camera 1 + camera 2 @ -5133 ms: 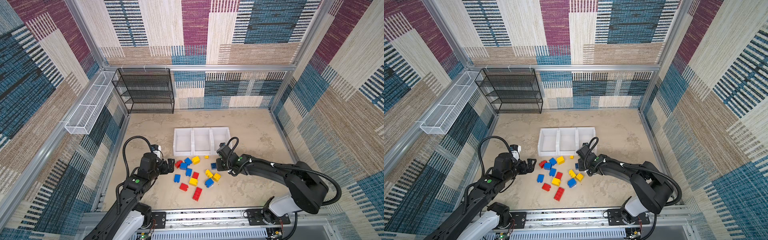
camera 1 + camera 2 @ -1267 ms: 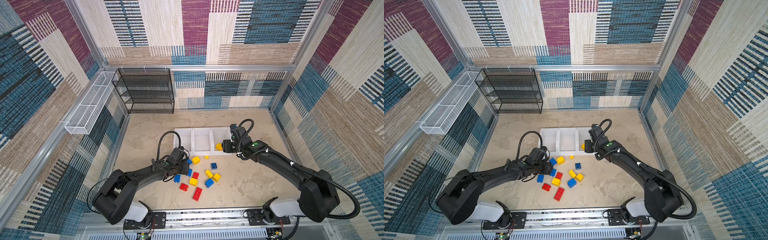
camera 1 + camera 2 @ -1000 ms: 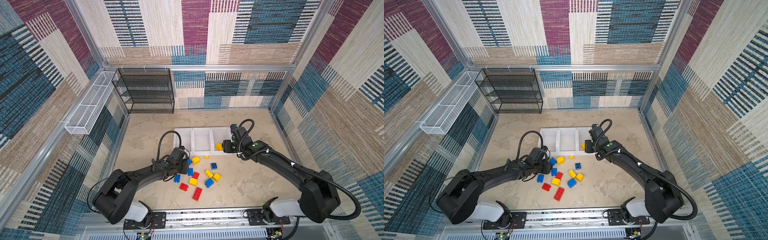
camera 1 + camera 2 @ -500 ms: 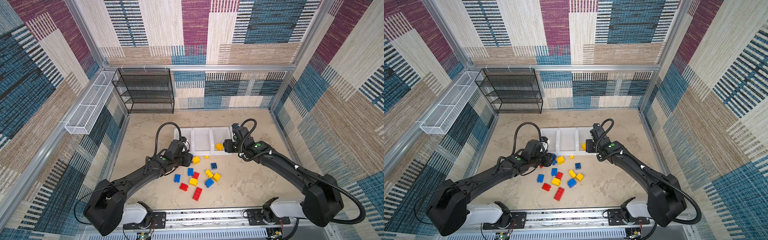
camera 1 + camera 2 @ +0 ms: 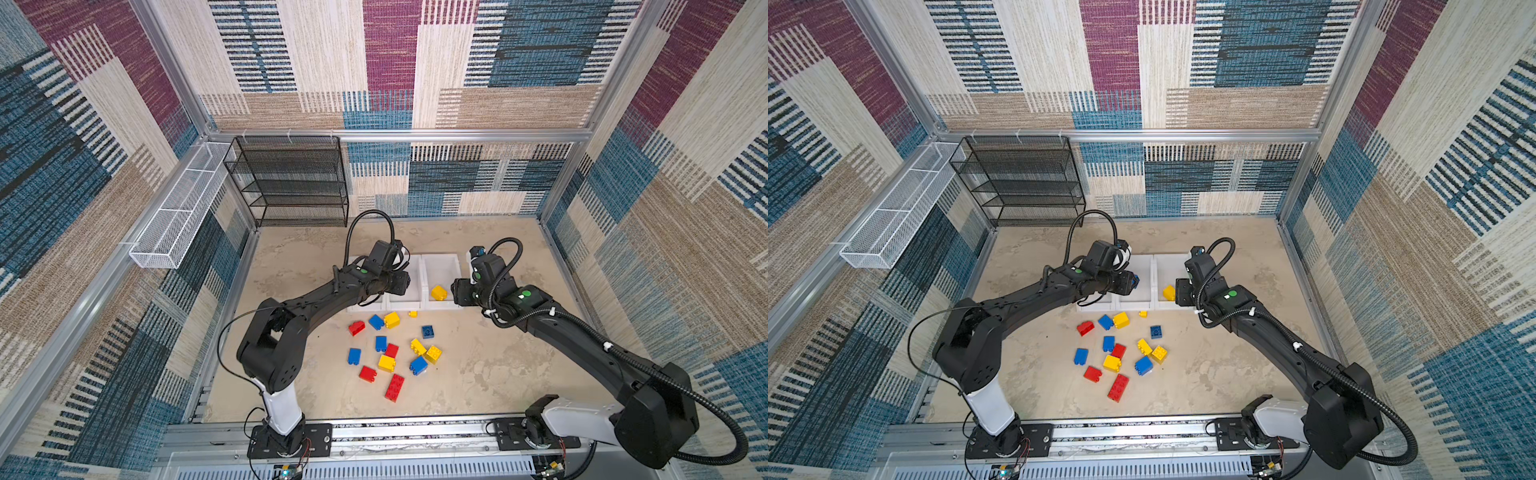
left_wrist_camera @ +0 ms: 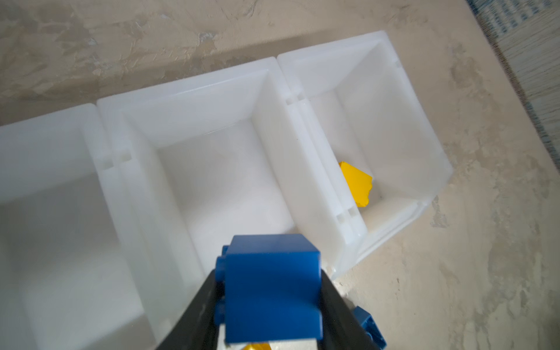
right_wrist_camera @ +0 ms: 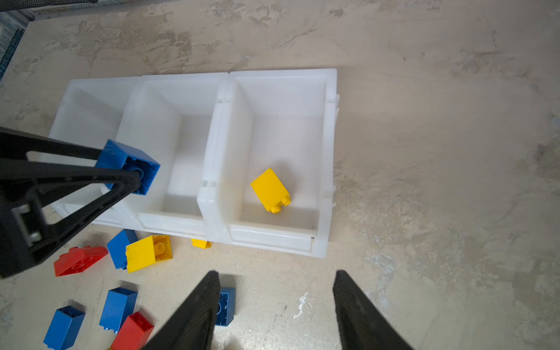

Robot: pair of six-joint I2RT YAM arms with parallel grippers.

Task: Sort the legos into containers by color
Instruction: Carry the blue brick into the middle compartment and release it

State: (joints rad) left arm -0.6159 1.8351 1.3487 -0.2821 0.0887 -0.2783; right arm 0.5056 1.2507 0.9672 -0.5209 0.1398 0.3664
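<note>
Above the beige table [image 7: 424,151], wrist views show left pincer [image 7: 121,169] pinching a blue brick [image 6: 272,291], right pincer [image 7: 276,272] spread.

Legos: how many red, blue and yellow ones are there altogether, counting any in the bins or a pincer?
Red legos: 4
Blue legos: 6, one held in the left pincer
Yellow legos: 6, one inside the rightmost white bin
Total: 16
</note>
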